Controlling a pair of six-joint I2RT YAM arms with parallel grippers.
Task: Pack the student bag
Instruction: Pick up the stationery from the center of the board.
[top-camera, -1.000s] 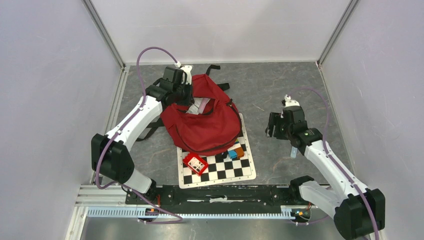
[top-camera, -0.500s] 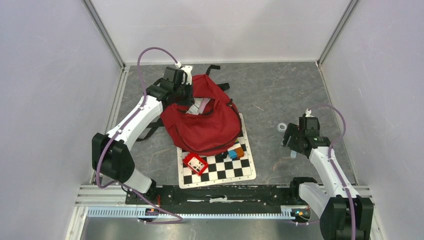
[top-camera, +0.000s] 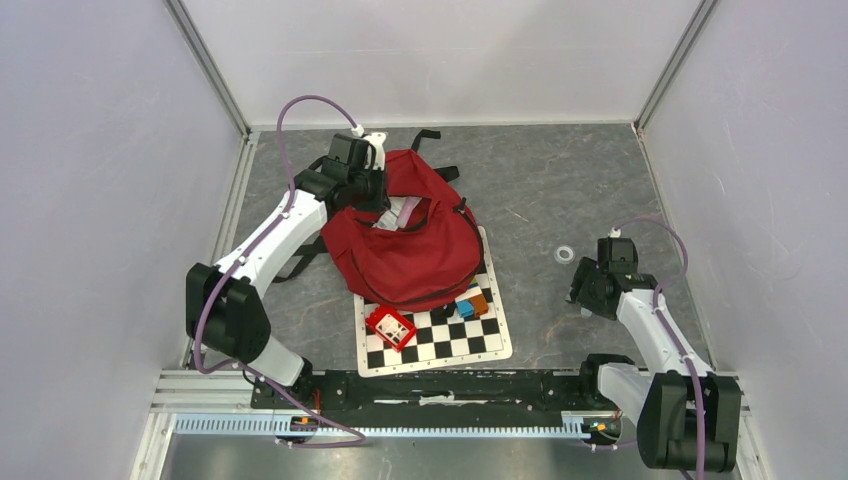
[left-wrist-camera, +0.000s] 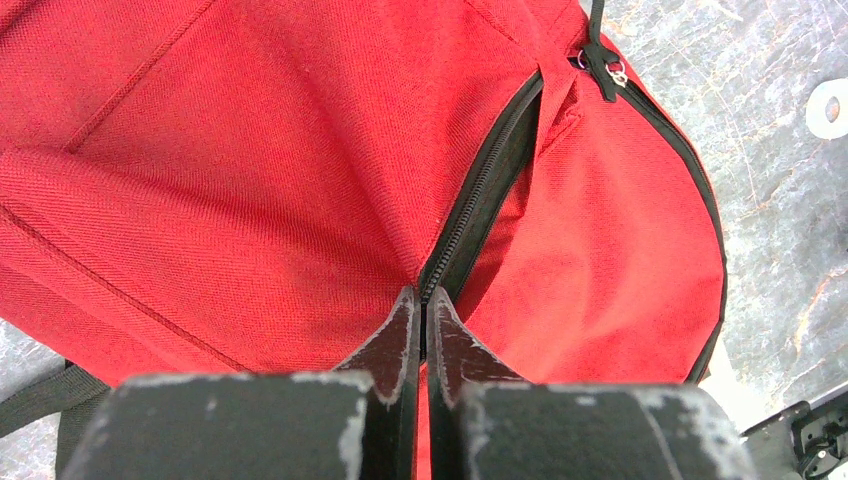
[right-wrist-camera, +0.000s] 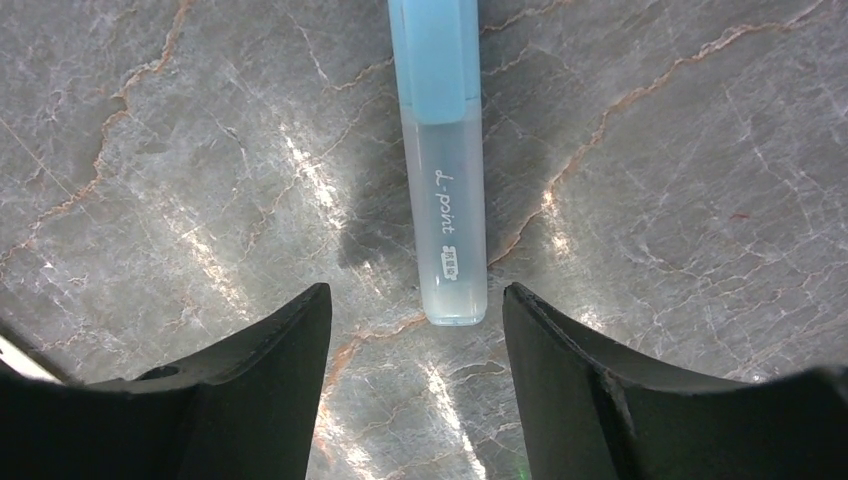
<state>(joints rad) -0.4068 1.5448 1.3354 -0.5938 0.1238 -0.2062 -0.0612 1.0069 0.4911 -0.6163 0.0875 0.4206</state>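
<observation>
Right pincer (right-wrist-camera: 415, 300) above grey table (top-camera: 560, 170), white walls (top-camera: 450, 60)

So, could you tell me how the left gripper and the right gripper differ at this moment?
The left gripper is shut, its tips pinching the red bag at the zipper edge; the right gripper is open and holds nothing. The left gripper is up at the bag; the right gripper hangs low over a blue pen lying on the table. Both have black fingers.
</observation>
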